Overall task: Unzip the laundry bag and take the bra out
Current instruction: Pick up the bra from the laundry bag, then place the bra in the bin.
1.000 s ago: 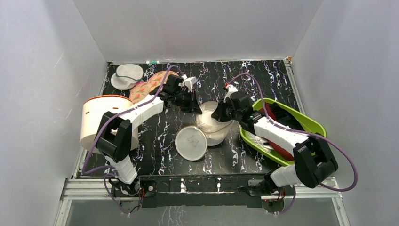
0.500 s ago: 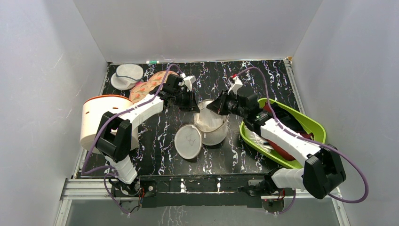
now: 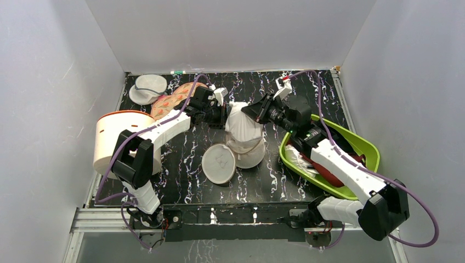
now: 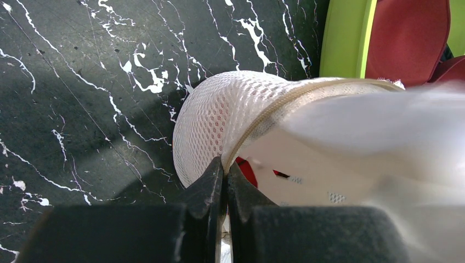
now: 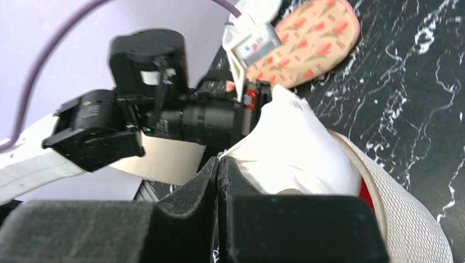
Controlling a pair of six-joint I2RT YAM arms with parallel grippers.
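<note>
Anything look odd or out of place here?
White cloth is pulled up out of the laundry bag into a lopsided peak by the right hand while the left hand pinches the bag's rim, with one round half flopped open on the table. A sliver of red bra shows inside.

A robotics lab cell is indicated: a black marbled table (image 3: pixel 257 183) is enclosed by plain white panels (image 3: pixel 230 33), with cabled arms (image 3: pixel 340 161) bolted to an aluminium frame (image 3: pixel 98 218).
</note>
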